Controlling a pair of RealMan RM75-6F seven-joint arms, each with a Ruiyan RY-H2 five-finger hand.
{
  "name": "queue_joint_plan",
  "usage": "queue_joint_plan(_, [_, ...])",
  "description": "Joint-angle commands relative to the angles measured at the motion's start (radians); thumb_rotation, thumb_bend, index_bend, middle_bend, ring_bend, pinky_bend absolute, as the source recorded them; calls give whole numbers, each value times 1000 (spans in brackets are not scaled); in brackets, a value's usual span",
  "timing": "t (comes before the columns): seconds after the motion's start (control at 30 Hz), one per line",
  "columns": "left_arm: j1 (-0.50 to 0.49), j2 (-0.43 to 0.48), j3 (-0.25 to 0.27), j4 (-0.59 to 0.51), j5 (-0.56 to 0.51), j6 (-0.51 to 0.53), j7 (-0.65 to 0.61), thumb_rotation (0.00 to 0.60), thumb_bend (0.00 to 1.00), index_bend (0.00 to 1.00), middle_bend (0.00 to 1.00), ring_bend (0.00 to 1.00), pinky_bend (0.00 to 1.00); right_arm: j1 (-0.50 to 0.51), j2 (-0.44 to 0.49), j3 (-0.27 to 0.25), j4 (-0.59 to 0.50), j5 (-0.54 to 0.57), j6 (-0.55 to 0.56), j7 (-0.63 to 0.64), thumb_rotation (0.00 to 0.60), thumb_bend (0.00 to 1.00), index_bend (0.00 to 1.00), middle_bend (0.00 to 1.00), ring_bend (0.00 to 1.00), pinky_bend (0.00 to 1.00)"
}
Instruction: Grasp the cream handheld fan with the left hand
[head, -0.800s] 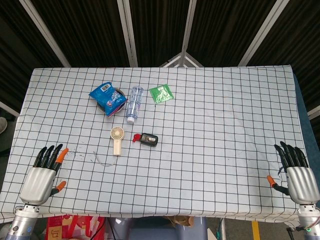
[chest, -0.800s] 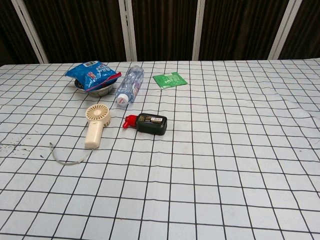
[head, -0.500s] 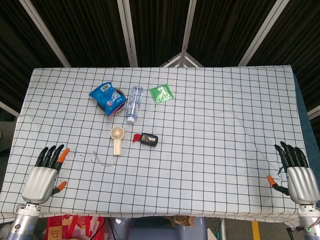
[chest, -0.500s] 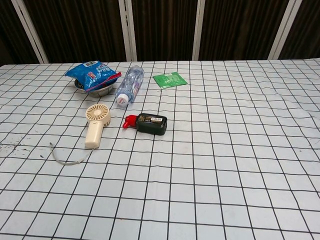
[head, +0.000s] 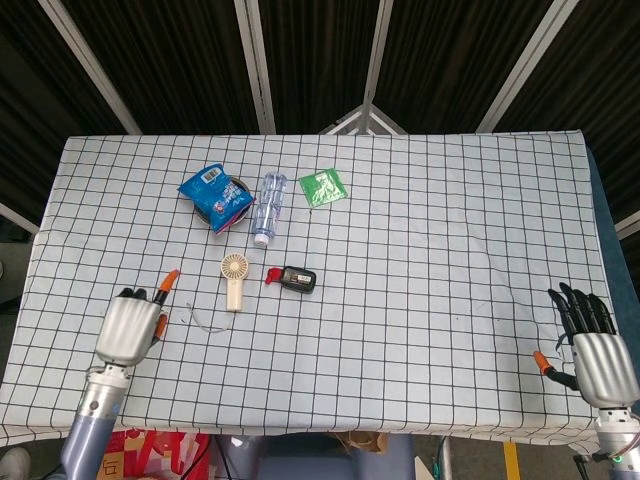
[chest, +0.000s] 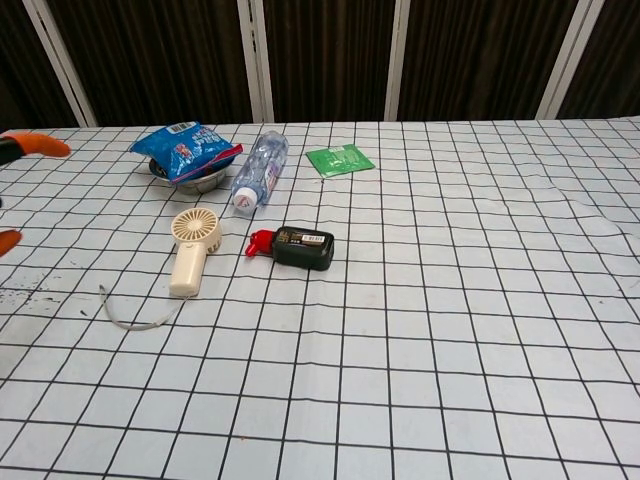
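Note:
The cream handheld fan (head: 234, 279) lies flat on the checked cloth, round head toward the far side, handle toward me; in the chest view the fan (chest: 191, 250) sits left of centre with its cord (chest: 132, 314) trailing to the left. My left hand (head: 133, 323) hovers above the cloth to the left of the fan, well apart from it, holding nothing, an orange fingertip (head: 170, 276) raised. In the chest view only its orange fingertips (chest: 40, 144) show at the left edge. My right hand (head: 596, 352) rests at the near right corner, fingers spread, empty.
A blue snack bag (head: 214, 190) lies on a metal bowl (chest: 192, 181), with a clear bottle (head: 268, 205) beside it and a green packet (head: 323, 187) further right. A dark small bottle with a red cap (head: 292, 278) lies just right of the fan.
My left hand has lifted from the near left corner and moved right and forward toward the fan; its fingertips now enter the chest view. The right hand has stayed still.

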Motion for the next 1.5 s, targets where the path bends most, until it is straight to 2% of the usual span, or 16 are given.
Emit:
queue_joint_plan(0.03, [-65, -112, -59, 89, -62, -55, 95, 600, 547, 147, 873, 560, 541, 1, 2, 0, 0, 1, -3, 6, 600, 278, 81, 0, 0, 0])
queue_joint_plan(0.27, [-113, -204, -93, 134, -242, -156, 220, 600, 626, 67, 890, 605, 558, 4, 8, -2, 1, -2, -10, 22, 600, 279, 83, 0, 0, 0])
queue_joint_plan(0.5, [-145, -253, -106, 132, -375, -201, 279, 600, 671, 73, 892, 615, 576, 6, 10, -2, 0, -1, -14, 24, 600, 279, 83, 0, 0, 0])
queue_joint_plan(0.9, [-188, -301, -90, 163, -407, -198, 300, 600, 673, 76, 895, 615, 579, 7, 11, -2, -2, 1, -17, 22, 600, 279, 82, 0, 0, 0])
queue_joint_plan(1.5, [-202, -322, -49, 176, -419, -167, 295, 600, 673, 76, 896, 615, 581, 7, 12, -3, -3, 1, -17, 23, 600, 279, 83, 0, 0, 0])
